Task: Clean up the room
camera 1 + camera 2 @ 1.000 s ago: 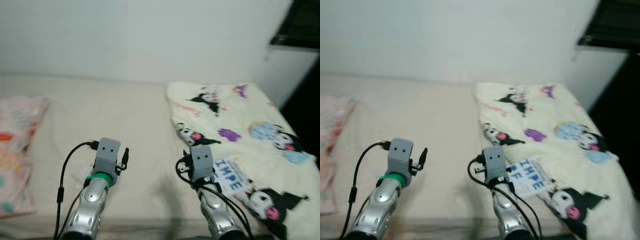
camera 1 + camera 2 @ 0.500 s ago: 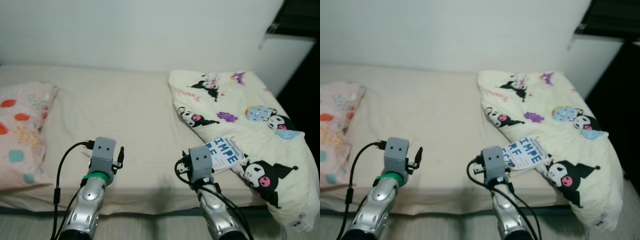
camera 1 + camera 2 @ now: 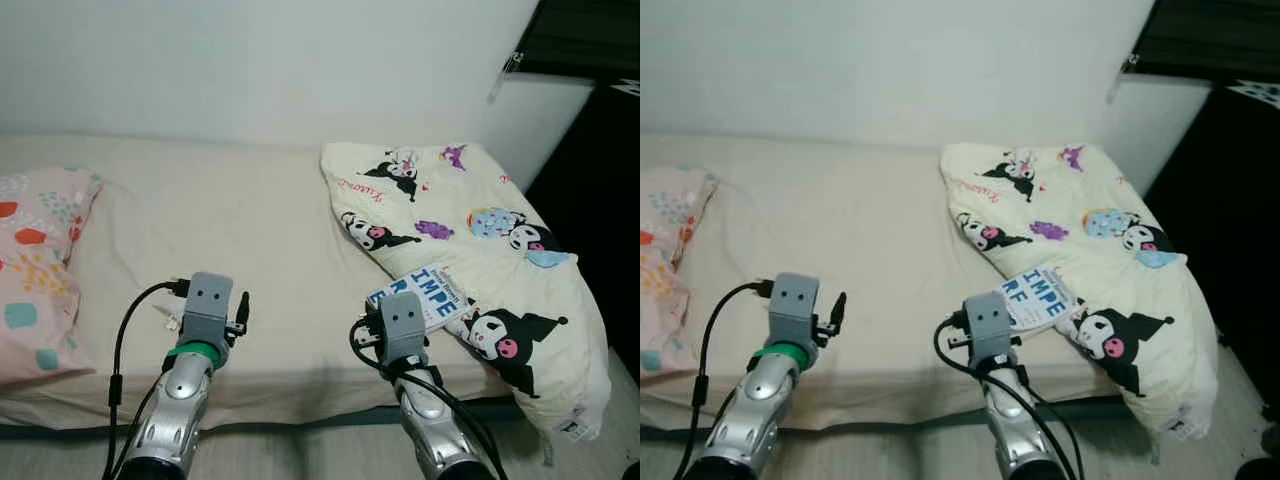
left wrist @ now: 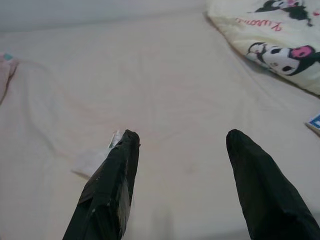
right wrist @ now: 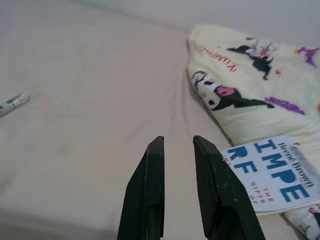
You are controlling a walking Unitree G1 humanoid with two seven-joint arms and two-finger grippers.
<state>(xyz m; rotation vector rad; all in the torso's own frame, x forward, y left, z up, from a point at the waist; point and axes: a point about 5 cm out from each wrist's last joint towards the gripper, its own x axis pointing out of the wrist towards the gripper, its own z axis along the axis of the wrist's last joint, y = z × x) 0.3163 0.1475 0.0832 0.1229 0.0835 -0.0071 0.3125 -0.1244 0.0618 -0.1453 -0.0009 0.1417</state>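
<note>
Left gripper (image 4: pixel 177 145) wide open, empty, over wrapper (image 4: pixel 95 159) on bed (image 3: pixel 250 220); right gripper (image 5: pixel 177 145) nearly closed, empty; recommend straddling wrapper squarely before closing

Bed (image 3: pixel 230 220): plain cream sheet, no pattern; darker band along the near edge.
Blanket (image 3: pixel 480 240): pale yellow, printed with black-and-white cartoon characters with pink noses, plus purple, blue and red marks.
Book (image 5: pixel 270 172): white cover, bold blue lettering.
Pillow (image 3: pixel 35 270): pale pink with spots in red, teal and yellow.
Wall (image 3: pixel 250 60): flat white.
Arms: silver, grey wrist blocks, black cables; green ring on the left one.
Fingers (image 4: pixel 112 192): black on both grippers.
Crumpled wrapper (image 4: pixel 95 157): whitish.
</note>
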